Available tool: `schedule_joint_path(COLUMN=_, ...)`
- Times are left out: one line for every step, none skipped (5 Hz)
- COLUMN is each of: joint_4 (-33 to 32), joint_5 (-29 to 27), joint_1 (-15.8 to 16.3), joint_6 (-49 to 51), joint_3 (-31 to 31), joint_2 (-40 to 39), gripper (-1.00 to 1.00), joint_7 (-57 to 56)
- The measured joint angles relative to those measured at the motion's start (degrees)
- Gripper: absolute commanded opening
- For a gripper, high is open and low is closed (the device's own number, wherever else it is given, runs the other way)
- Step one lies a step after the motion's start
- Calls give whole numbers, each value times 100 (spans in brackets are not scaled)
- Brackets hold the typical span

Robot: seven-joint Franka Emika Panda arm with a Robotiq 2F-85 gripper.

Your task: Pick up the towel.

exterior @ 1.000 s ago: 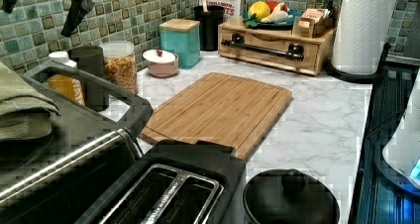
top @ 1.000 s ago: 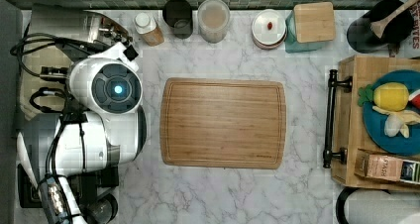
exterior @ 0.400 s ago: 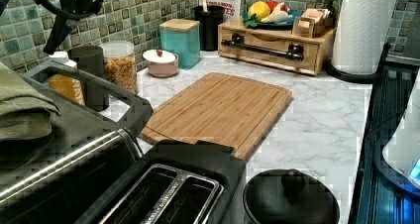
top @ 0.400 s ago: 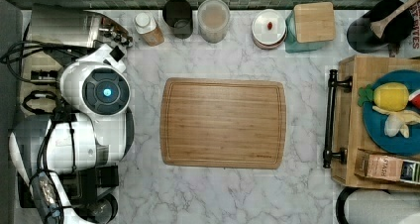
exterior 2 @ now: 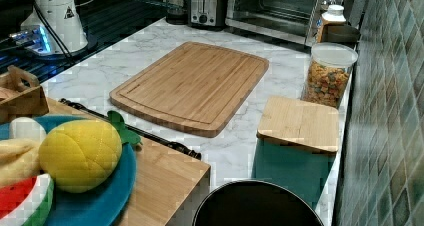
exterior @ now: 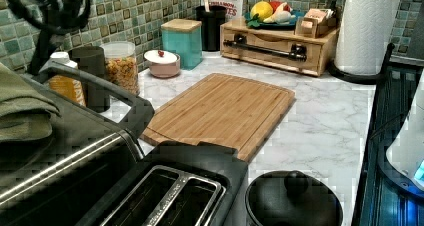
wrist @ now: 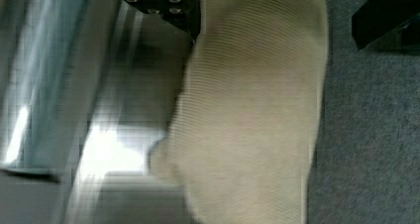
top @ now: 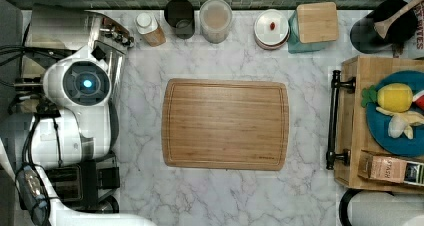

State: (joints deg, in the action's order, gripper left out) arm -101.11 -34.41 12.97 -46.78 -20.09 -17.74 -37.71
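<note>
The towel [wrist: 252,110] is a thick, cream, ribbed cloth lying on the shiny metal top of the toaster oven [top: 65,31]. In the left view the towel [exterior: 22,108] rests folded on the oven at the left view's far left. My gripper [wrist: 277,11] hangs open just above the towel. One black finger [wrist: 166,3] is at the towel's edge and the other [wrist: 386,18] stands off to its far side. In the top view my white arm [top: 85,86] covers the towel. The arm's dark wrist [exterior: 55,8] hovers above the cloth.
A bamboo cutting board [top: 225,123] lies mid-counter. A black toaster [exterior: 170,191] and a pot lid [exterior: 292,198] sit near the oven. Jars [top: 216,20], a teal box [top: 314,26], a wooden tray of toy fruit [top: 385,121] and a paper roll [exterior: 367,28] line the edges.
The arm has swung toward the top view's left, over the toaster oven, and the dark wrist has shifted toward the left view's left, above the towel.
</note>
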Motion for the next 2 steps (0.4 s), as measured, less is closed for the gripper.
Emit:
schedule_joint_path(joint_4=414, joint_5=769, joint_1=197, joint_6=-106, joint_3=-35, joint_2=-450, gripper=-100, joint_7=269)
schedule_joint_path(joint_4=666, joint_5=1203, joint_1=327, joint_6=62, joint_3=169, joint_2=-678, gripper=-100, joint_7=960)
